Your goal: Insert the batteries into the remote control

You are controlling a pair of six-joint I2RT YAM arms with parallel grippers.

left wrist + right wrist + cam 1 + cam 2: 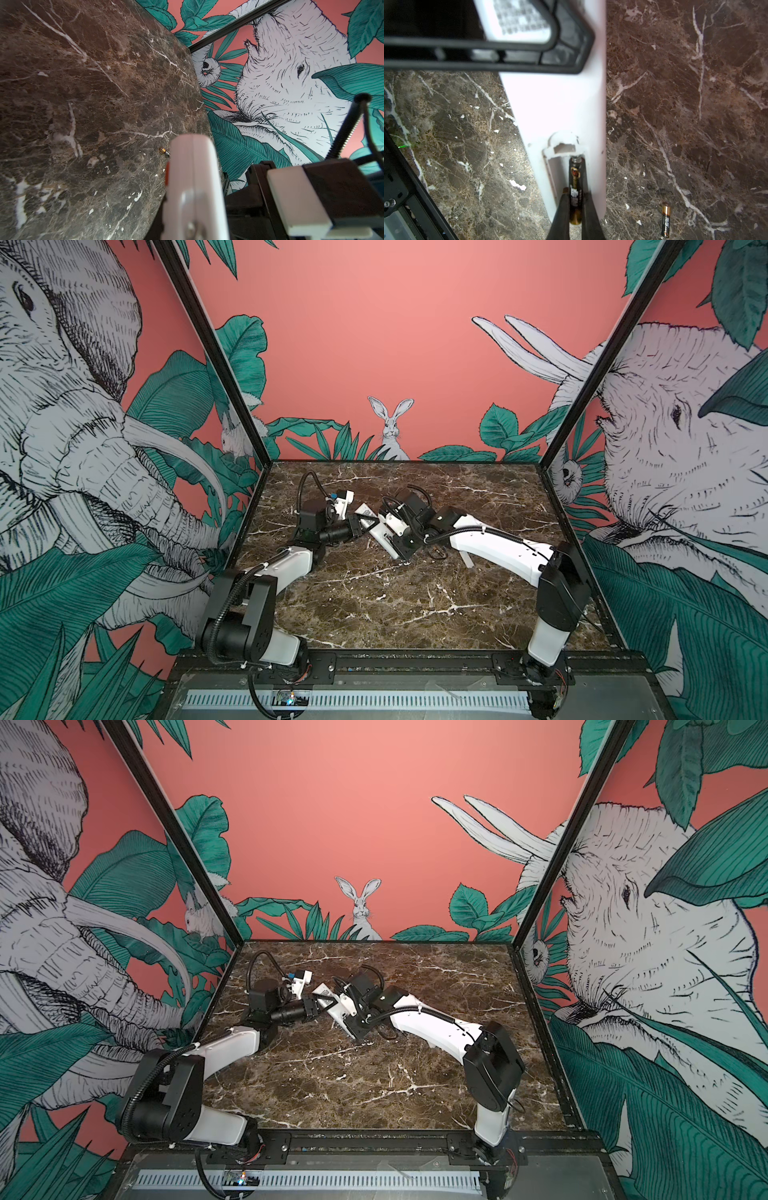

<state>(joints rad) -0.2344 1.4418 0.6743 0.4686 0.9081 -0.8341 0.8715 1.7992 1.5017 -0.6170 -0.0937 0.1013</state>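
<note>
The white remote control [376,531] is held slantwise above mid-table in both top views, plain back up [560,99], with its battery bay open. My left gripper [365,522] is shut on its far end; one black finger [467,44] crosses the label. The remote's edge [193,176] fills the lower middle of the left wrist view. My right gripper [576,193] is shut on a dark battery [575,182] that lies in the bay's slot, its end against the spring. The other battery [665,220] lies loose on the marble, also visible as a battery [164,152] past the remote's tip.
The brown marble table [374,605] is walled by patterned panels on three sides. A small white strip [467,561] lies under my right forearm. Both arm bases sit on the black rail [415,664] along the front edge.
</note>
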